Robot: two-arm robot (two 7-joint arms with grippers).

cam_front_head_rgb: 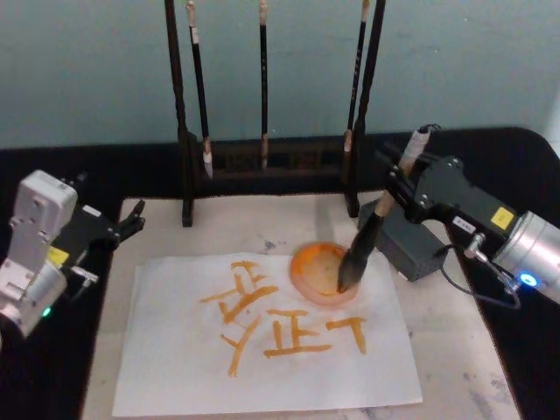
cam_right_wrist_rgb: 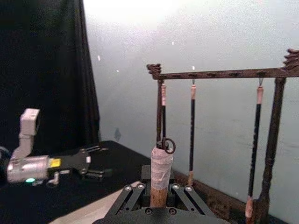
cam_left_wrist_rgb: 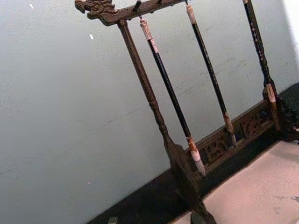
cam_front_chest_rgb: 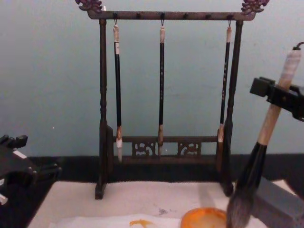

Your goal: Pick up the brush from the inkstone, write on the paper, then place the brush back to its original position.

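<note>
My right gripper (cam_front_head_rgb: 400, 186) is shut on the pale handle of the brush (cam_front_head_rgb: 374, 220), which slants down to the left. Its bushy dark tip (cam_front_head_rgb: 348, 273) is at the right side of a round orange ink dish (cam_front_head_rgb: 317, 273); I cannot tell whether it touches. In the chest view the brush (cam_front_chest_rgb: 260, 160) hangs from the right gripper (cam_front_chest_rgb: 280, 96) beside the dish (cam_front_chest_rgb: 205, 219). The handle (cam_right_wrist_rgb: 160, 177) stands between the fingers in the right wrist view. The dark grey inkstone (cam_front_head_rgb: 413, 248) lies just right of the dish. The paper (cam_front_head_rgb: 184, 359) bears several orange strokes. My left gripper (cam_front_head_rgb: 131, 222) is parked at the left, open.
A dark wooden brush rack (cam_front_head_rgb: 273, 163) with three thin hanging brushes (cam_front_chest_rgb: 161, 85) stands at the back of the cream mat (cam_front_head_rgb: 459, 350). The left wrist view looks at this rack (cam_left_wrist_rgb: 154, 107). Black table cloth (cam_front_head_rgb: 61, 385) surrounds the mat.
</note>
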